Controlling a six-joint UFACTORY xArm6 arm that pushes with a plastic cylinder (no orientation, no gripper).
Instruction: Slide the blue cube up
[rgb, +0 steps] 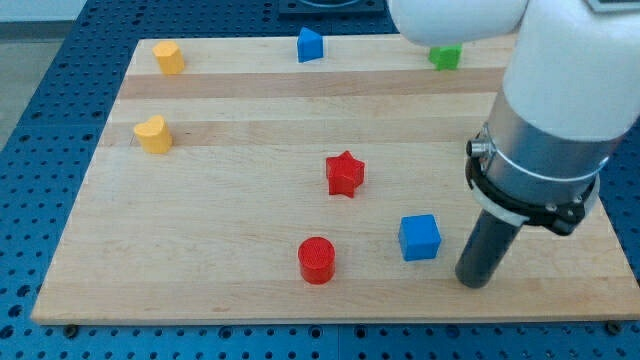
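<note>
The blue cube (419, 237) sits on the wooden board (240, 160) at the view's lower right. My tip (474, 281) rests on the board just right of and slightly below the blue cube, apart from it by a small gap. The white arm fills the view's upper right.
A red star (345, 174) lies up and left of the blue cube. A red cylinder (317, 260) is to its left. A second blue block (310, 45), a green block (446, 57) and two yellow blocks (169, 57) (153, 134) lie toward the view's top and left.
</note>
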